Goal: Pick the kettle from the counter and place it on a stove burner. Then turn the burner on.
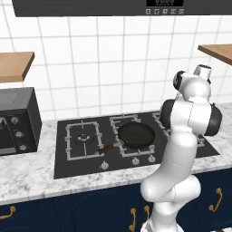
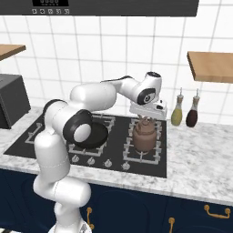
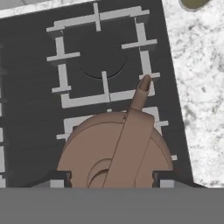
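Note:
The small brown-copper kettle (image 2: 144,137) stands upright on the front right stove burner (image 2: 154,146) of the black cooktop. My gripper (image 2: 145,119) hangs straight above it, close over the handle. In the hand view the kettle (image 3: 87,153) sits at the bottom, its handle and spout running up between my fingertips (image 3: 56,183). The gripper (image 3: 111,183) is open, its jaws wide on either side of the handle and apart from it. Beyond the spout lies the bare rear right burner (image 3: 103,59). The marbled counter (image 2: 200,154) runs to the right.
A black frying pan (image 1: 136,135) with a reddish handle sits on the middle burner, left of the kettle. A yellow bottle (image 2: 177,113) and a dark bottle (image 2: 192,113) stand at the wall. Silver knobs (image 1: 134,161) line the cooktop's front. A black oven box (image 1: 16,120) is far left.

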Controlling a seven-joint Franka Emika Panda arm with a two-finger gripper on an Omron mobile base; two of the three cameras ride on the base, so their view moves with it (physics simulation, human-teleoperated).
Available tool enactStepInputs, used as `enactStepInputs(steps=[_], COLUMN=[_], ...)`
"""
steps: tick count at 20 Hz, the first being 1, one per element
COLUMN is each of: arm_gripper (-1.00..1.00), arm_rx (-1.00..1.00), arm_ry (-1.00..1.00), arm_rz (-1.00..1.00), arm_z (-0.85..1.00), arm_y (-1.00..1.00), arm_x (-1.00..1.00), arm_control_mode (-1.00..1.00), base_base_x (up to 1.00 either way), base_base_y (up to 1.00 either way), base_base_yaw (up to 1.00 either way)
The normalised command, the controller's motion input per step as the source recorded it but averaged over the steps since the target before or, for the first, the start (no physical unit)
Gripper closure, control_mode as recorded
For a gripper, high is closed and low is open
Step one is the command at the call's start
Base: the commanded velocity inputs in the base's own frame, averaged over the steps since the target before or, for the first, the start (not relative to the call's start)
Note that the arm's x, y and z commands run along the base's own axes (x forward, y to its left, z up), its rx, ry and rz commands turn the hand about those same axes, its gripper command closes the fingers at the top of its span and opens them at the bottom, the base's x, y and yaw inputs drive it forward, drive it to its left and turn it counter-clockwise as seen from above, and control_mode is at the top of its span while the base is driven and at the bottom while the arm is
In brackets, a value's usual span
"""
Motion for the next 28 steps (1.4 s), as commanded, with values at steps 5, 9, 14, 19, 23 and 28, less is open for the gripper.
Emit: enactStepInputs(steps=[5, 9, 14, 19, 23, 28], arm_gripper=[-1.00, -1.00, -1.00, -1.00, -1.00, -1.00], arm_rx=[-0.02, 0.00, -0.02, -0.04, -0.05, -0.04], arm_ry=[-0.05, -0.14, -0.07, 0.03, 0.11, 0.20], arm_rz=[0.00, 0.00, 0.00, 0.00, 0.00, 0.00], arm_z=[-0.01, 0.66, 0.43, -0.18, -0.21, -0.23], arm_y=[0.02, 0.20, 0.27, 0.39, 0.19, 0.09], arm_x=[-0.01, -0.26, -0.35, -0.90, -1.00, -0.68], arm_control_mode=[-1.00, -1.00, -1.00, -1.00, -1.00, -1.00], base_base_x=[0.00, 0.00, 0.00, 0.00, 0.00, 0.00], base_base_y=[0.00, 0.00, 0.00, 0.00, 0.00, 0.00], base_base_yaw=[0.00, 0.00, 0.00, 0.00, 0.00, 0.00])
